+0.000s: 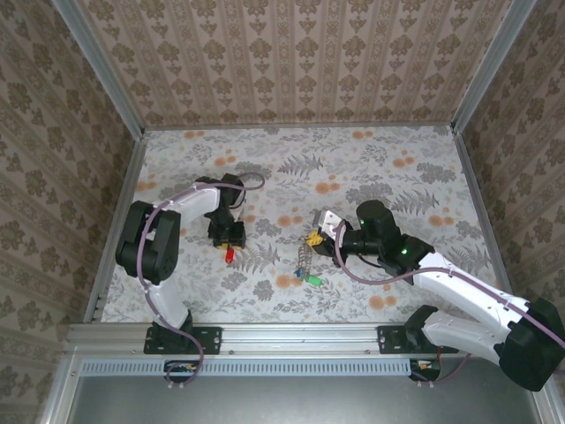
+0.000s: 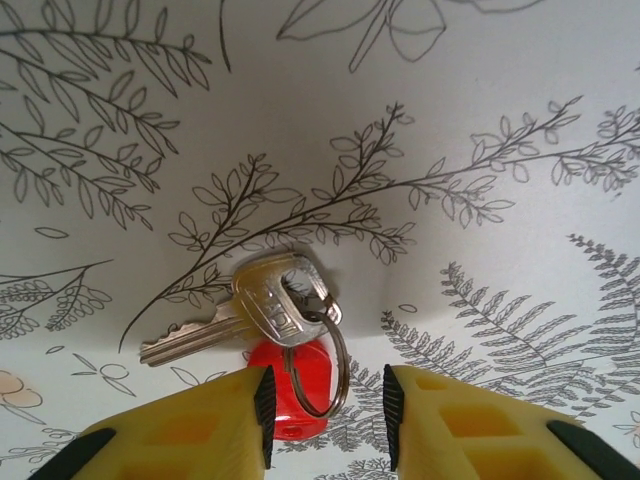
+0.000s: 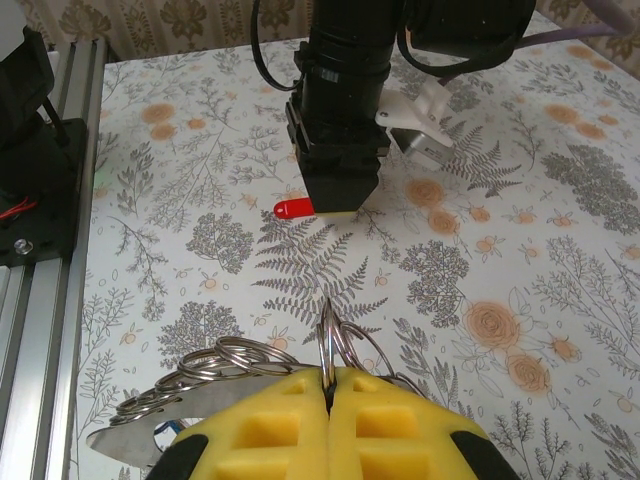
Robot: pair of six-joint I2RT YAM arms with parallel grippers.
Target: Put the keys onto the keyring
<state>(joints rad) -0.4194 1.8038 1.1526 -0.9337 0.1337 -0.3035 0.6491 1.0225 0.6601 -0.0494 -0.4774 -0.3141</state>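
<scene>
left gripper (image 2: 328,400) jaws apart straddling red key (image 2: 305,375) tag flat on floral table (image 2: 480,150), silver key (image 2: 268,302) overlapping it, right gripper (image 3: 328,385) pinched closed on keyring (image 3: 333,340) mid-table

Silver key (image 2: 265,305), red key tag (image 2: 305,385). Yellow left gripper (image 2: 325,400), black pads. Silver keyring (image 3: 245,345). White tablecloth (image 1: 371,177), grey ferns, orange blooms. Beige damask walls (image 1: 291,62).
</scene>
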